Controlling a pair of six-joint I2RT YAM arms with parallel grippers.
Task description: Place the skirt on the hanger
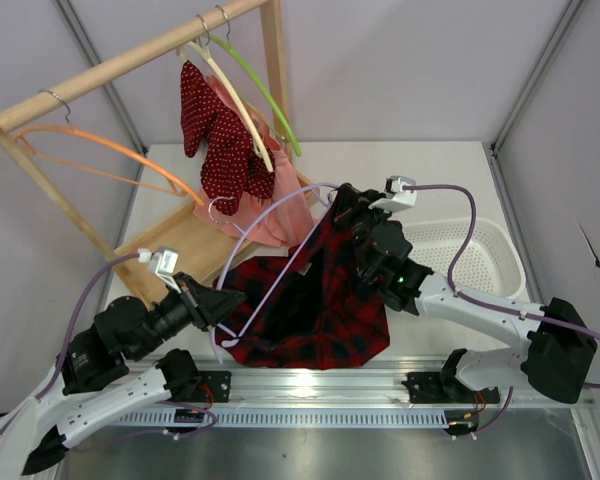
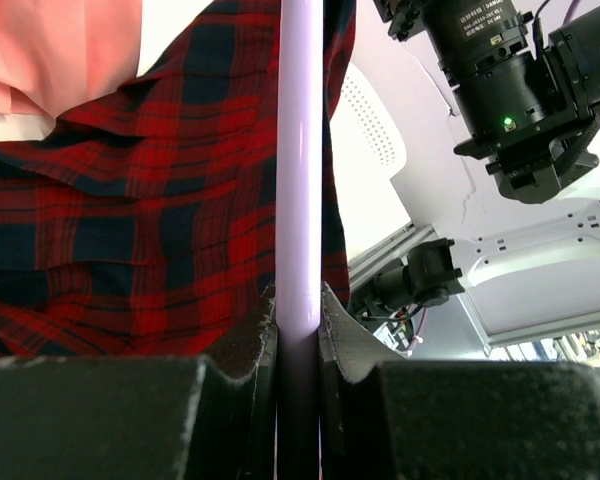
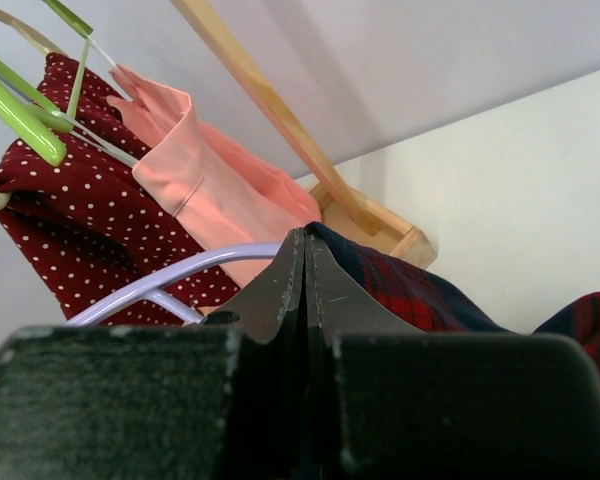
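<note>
The red and navy plaid skirt (image 1: 320, 320) lies spread near the table's front, with one edge pulled up to a peak. My right gripper (image 1: 342, 200) is shut on that raised edge; in the right wrist view the fabric (image 3: 410, 290) hangs from the closed tips (image 3: 306, 240). The lavender hanger (image 1: 263, 213) slants over the skirt, its metal hook toward the rack. My left gripper (image 1: 218, 300) is shut on its curved arm. In the left wrist view this arm (image 2: 300, 150) runs straight up from between my fingers (image 2: 298, 310), across the skirt (image 2: 130, 230). The hanger's arm (image 3: 170, 275) also shows in the right wrist view.
A wooden rack (image 1: 130, 60) stands at the back left with an orange hanger (image 1: 110, 150), cream and green hangers, a red dotted garment (image 1: 220, 140) and a pink garment (image 1: 275, 215). A white basket (image 1: 470, 255) sits at the right. The right arm (image 2: 510, 90) is close above.
</note>
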